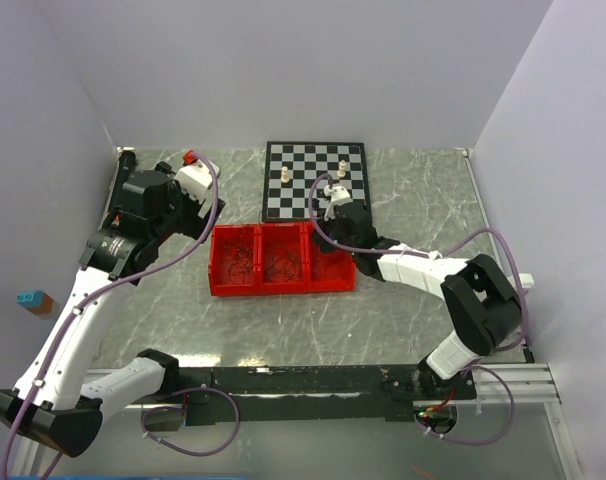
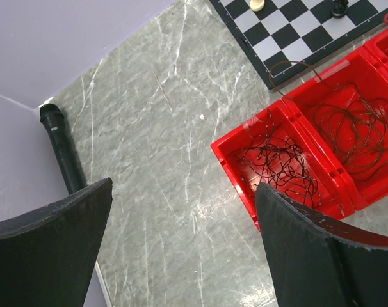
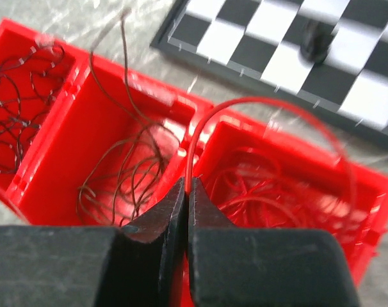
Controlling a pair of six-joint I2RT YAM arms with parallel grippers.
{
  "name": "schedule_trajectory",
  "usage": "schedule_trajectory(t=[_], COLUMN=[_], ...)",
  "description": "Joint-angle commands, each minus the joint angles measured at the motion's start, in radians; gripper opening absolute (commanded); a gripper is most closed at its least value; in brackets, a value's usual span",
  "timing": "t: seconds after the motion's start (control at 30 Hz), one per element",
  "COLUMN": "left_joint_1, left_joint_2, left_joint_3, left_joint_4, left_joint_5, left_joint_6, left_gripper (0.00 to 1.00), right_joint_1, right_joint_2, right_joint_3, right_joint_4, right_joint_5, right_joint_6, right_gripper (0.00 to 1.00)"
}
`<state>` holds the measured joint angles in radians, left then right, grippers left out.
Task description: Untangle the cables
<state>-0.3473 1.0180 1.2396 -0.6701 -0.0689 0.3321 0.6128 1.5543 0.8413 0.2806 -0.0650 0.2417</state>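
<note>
Right jaws: closed on a thin red wire (image 3: pixel 261 100) looping above the right compartment of the red plastic three-compartment bin (image 1: pixel 280 288). Thin dark wires (image 2: pixel 280 163) lie in the other compartments. Left jaws: fully open, empty.

My right pincer (image 3: pixel 185 187) pinches a red wire (image 3: pixel 264 101) that arches over the red bin's (image 3: pixel 59 153) right compartment; brown wires (image 3: pixel 139 160) fill the middle one.

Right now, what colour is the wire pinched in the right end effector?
Red. The wire shows best in the right wrist view.
</note>
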Motion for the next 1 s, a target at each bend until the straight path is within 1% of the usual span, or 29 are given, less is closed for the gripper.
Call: schedule_trajectory(t=[0.0,0.1,0.23,0.27,0.37,0.5,0.63,0.73,0.87,0.97], left_joint_1=[0.004,0.004,0.005,0.004,0.004,0.005,0.005,0.004,0.005,0.013], left_joint_2=[-0.001,-0.001,-0.009,-0.009,-0.010,-0.010,-0.010,-0.007,-0.002,0.013], left_joint_3=[0.003,0.008,0.009,0.009,0.004,0.000,-0.003,-0.006,0.007,0.029], left_joint_4=[0.030,0.027,0.026,0.024,0.029,0.030,0.032,0.027,0.018,0.004], left_joint_5=[-0.019,-0.026,-0.025,-0.026,-0.032,-0.032,-0.025,-0.014,0.003,0.023], left_joint_6=[0.008,0.010,0.013,0.013,0.019,0.018,0.007,-0.004,-0.024,-0.057], left_gripper=[0.97,0.97,0.97,0.97,0.97,0.97,0.97,0.97,0.97,0.97], right_joint_1=[-0.021,-0.034,-0.045,-0.044,-0.044,-0.044,-0.044,-0.044,-0.044,-0.044], right_joint_2=[0.068,0.090,0.055,0.032,-0.034,-0.103,-0.164,-0.184,-0.227,-0.269], right_joint_3=[0.024,0.038,0.033,0.013,-0.011,-0.033,-0.054,-0.051,-0.051,0.001], right_joint_4=[-0.063,-0.083,-0.078,-0.064,-0.055,-0.072,-0.072,-0.089,-0.089,-0.144], right_joint_5=[-0.111,-0.133,-0.173,-0.176,-0.193,-0.210,-0.236,-0.249,-0.240,-0.207], right_joint_6=[0.120,0.159,0.156,0.159,0.153,0.146,0.145,0.148,0.160,0.154], right_gripper=[0.00,0.01,0.30,0.34,0.46,0.53,0.64,0.67,0.67,0.68])
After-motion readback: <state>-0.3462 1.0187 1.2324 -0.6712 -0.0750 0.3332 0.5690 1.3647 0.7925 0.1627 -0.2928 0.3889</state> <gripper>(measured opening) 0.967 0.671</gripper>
